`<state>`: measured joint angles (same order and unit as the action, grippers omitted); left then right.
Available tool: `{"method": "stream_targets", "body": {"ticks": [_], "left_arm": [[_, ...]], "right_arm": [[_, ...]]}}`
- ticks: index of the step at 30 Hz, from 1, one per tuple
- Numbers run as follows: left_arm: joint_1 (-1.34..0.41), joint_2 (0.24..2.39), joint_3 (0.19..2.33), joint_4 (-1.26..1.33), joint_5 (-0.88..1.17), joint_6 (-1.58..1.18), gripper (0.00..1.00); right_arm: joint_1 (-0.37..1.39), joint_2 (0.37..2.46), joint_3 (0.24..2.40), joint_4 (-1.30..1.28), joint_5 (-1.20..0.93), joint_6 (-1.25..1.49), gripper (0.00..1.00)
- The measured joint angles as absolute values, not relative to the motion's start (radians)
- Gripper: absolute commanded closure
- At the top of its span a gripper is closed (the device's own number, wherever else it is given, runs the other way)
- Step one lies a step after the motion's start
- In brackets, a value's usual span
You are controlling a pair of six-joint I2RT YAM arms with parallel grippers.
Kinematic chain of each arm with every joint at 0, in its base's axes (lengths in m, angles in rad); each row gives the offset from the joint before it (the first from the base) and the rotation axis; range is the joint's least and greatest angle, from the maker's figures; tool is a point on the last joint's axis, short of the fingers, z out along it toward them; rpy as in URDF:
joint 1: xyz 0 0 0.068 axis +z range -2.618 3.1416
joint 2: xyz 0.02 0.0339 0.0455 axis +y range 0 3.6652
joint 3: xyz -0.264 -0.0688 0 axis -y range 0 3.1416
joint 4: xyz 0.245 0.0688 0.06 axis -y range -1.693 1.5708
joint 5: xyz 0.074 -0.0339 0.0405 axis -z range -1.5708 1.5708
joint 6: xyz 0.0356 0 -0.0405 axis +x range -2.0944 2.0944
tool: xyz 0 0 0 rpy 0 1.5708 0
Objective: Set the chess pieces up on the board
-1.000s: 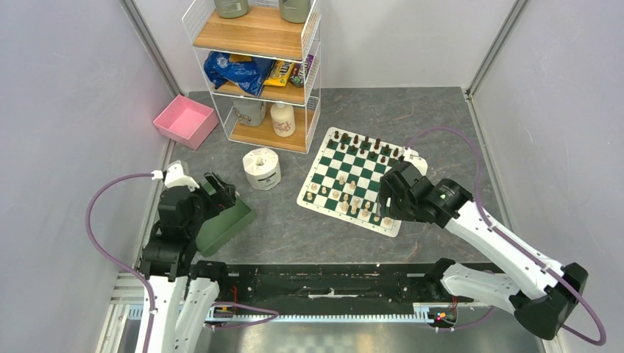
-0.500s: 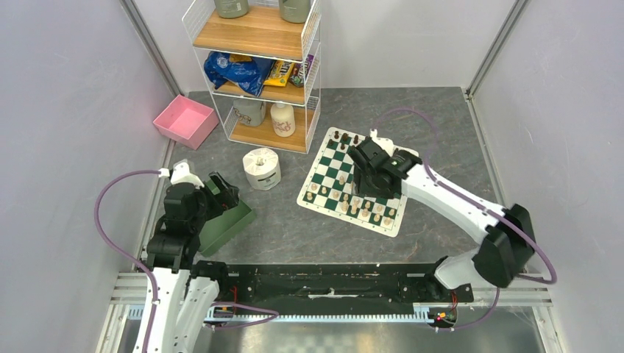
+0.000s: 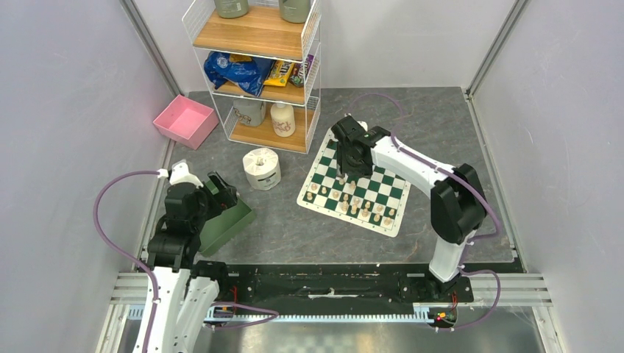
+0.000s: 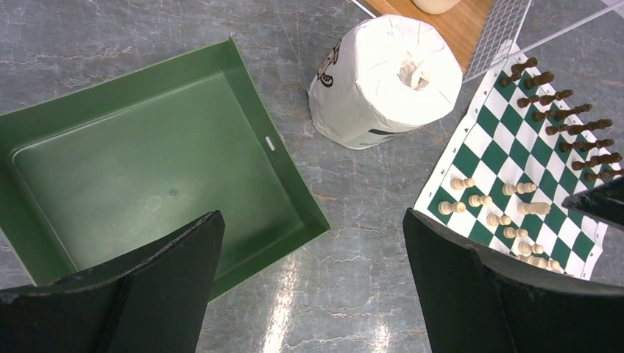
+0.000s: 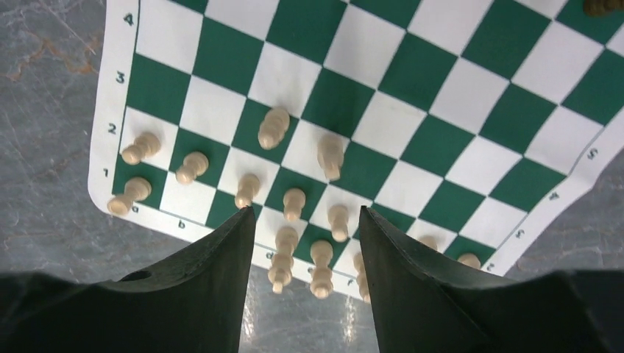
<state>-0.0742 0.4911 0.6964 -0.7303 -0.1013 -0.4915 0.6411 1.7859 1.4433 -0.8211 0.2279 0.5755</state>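
Found the board [image 3: 383, 193] lying flat and askew on the table [image 3: 294, 235], right of centre. Counted cream pieces [image 5: 294, 202] crowded into the two near rows, with two taller ones standing just ahead of them toward the middle. Saw the dark pieces [image 4: 563, 118] lined up along the far edge, partly hidden by the arm in the overhead view. Spotted the right claw [image 5: 305, 213] hanging low over the cream rows, fingers partway apart and gripping nothing, with several pieces showing in the gap below. Found the left claw [image 4: 310, 217] spread wide and empty above the green bin [image 4: 147, 169], well apart from the board.

Judged the crowding the main hazard, with broad fingers lowered among such tightly packed figurines likely to tip a neighbour or sweep a file over. Feared also a slip from a pinch set too high on a slim turned shape, and a shift or ruck in the thin mat under any sideways drag, upsetting both camps.

Noted a grey marbled table top with a faint sheen, a wrapped toilet roll [image 4: 383, 81] near the board's left side, a pink bin [image 3: 185, 120] and a wire shelf [image 3: 257, 73] of bottles and snack packets at the back, and pale plain walls on three sides.
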Motion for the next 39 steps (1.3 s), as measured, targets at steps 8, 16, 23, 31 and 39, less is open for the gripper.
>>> {"method": "stream_targets", "body": {"ticks": [8,16,23,31,39], "left_arm": [[-0.075,0.516,0.696,-0.726,-0.095,-0.492,0.02],[-0.074,0.511,0.696,-0.724,-0.095,-0.492,0.02],[-0.074,0.515,0.692,-0.723,-0.095,-0.492,0.02],[-0.074,0.516,0.692,-0.723,-0.094,-0.492,0.02],[-0.074,0.526,0.686,-0.722,-0.081,-0.491,0.01]], "right_arm": [[0.626,1.942,1.572,-0.797,0.173,0.51,0.44],[0.626,1.995,1.612,-0.787,0.156,0.49,0.44],[0.626,1.995,1.611,-0.781,0.158,0.477,0.44],[0.626,1.995,1.611,-0.774,0.159,0.477,0.45],[0.626,1.995,1.611,-0.774,0.158,0.479,0.52]]}}
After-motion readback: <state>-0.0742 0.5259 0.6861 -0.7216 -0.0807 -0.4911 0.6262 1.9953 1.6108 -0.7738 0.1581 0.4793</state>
